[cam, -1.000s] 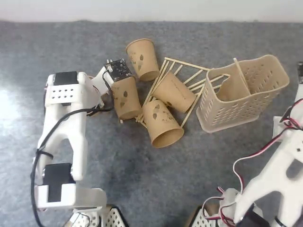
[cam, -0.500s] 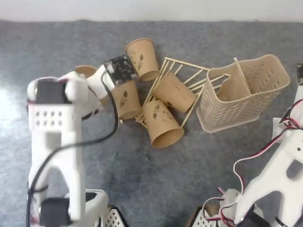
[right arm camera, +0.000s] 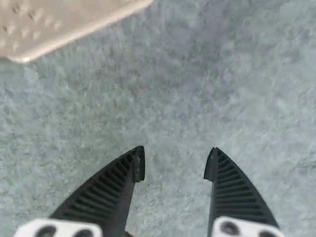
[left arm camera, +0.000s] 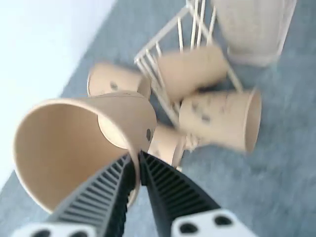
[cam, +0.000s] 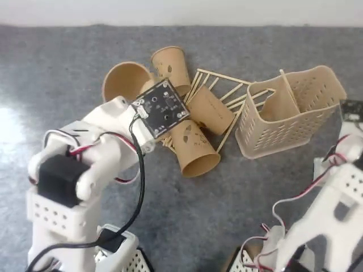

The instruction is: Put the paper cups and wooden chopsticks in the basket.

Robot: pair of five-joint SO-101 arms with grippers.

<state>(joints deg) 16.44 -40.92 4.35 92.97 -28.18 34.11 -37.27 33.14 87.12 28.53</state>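
Left wrist view: left claw [left arm camera: 136, 157] pinched on rim of cup [left arm camera: 64, 143], held above other cups [left arm camera: 222, 118]. Right wrist view: right claw [right arm camera: 174, 165] spread wide, empty, over mat [right arm camera: 197, 74].

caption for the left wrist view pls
Left pincer shut on the rim of a paper cup, other cups and chopsticks beyond.

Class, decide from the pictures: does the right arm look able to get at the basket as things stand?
Probably yes: the right claw is open over the carpet, and the basket lies close ahead with nothing between.
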